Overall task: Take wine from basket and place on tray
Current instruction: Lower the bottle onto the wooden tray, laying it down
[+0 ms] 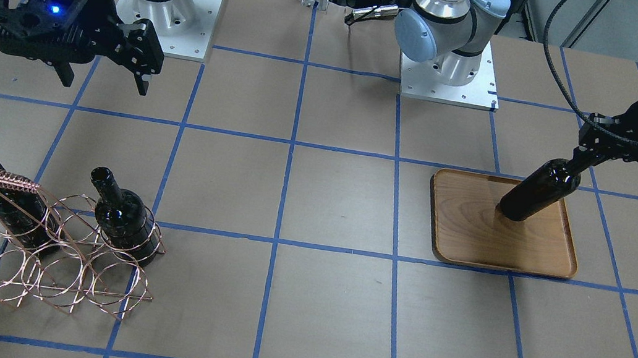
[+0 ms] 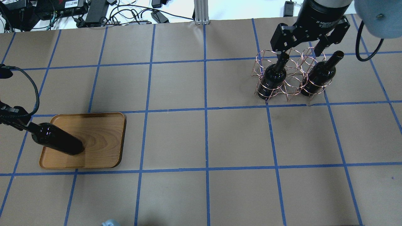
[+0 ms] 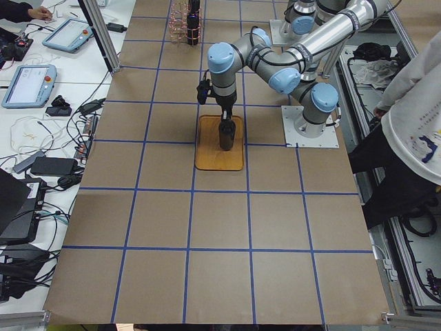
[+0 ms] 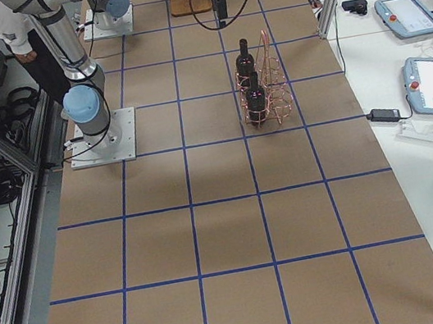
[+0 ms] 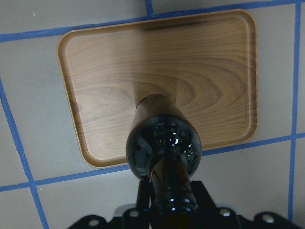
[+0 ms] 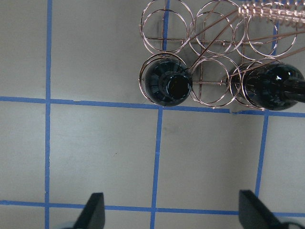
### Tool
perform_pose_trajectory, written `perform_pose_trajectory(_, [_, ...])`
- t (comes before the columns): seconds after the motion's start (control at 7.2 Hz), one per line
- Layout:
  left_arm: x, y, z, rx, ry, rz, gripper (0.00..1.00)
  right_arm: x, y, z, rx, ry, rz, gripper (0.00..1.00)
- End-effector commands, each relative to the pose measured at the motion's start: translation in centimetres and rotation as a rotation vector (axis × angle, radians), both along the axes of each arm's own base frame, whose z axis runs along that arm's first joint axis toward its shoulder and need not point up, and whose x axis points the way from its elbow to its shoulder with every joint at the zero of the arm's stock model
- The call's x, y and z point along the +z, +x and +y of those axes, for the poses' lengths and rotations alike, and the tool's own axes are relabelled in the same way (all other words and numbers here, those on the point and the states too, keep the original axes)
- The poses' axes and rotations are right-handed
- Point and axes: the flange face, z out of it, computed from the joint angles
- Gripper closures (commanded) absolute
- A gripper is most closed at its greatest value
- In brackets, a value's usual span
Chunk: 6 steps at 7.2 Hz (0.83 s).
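The left pincer is pinching the neck of the wine, a glossy near-black bottle, and is holding it upright on the tray. The bottle's base is sitting a little toward the robot's side of the tray's middle. Whether it is pressing on the wood or hanging just above it, I cannot tell. The tray is lying flat in the left half of the desk, about midway between the robot-side edge and the operators' edge.

The right pincer is hanging spread wide, gripping nothing, above the desk's right half. It is near the basket and apart from it, on the robot's side. The basket is standing in the right half, nearer the operators' edge, with its coiled handle lying across the top. Two other bottles are standing upright in its rings, one at each end of the row nearer the robot.
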Motion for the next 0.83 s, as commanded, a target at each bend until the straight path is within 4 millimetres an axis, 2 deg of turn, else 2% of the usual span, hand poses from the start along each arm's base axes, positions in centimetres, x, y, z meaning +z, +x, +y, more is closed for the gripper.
perform_pose_trajectory(0.0, [-0.2,0.3,0.1,0.0,0.014,-0.01,0.37,0.0,0.1,0.0,0.001,0.0,0.001,0.0])
perform_pose_trajectory(0.28, [-0.1,0.2,0.2,0.009,0.015,-0.011,0.12,-0.1,0.1,0.0,0.001,0.002,0.0,0.0])
perform_pose_trajectory(0.42, [0.2,0.4,0.0,0.012,0.007,-0.016,0.03,-0.1,0.1,0.1,0.001,0.003,0.0,0.0])
perform_pose_trajectory(0.56, [1.1,0.6,-0.4,0.026,-0.012,-0.029,0.0,-0.3,0.1,0.1,0.002,0.006,0.0,0.0])
perform_pose_trajectory(0.69, [2.9,0.5,-1.2,0.056,-0.036,-0.047,0.0,-0.2,0.1,0.1,0.002,0.005,0.0,0.0])
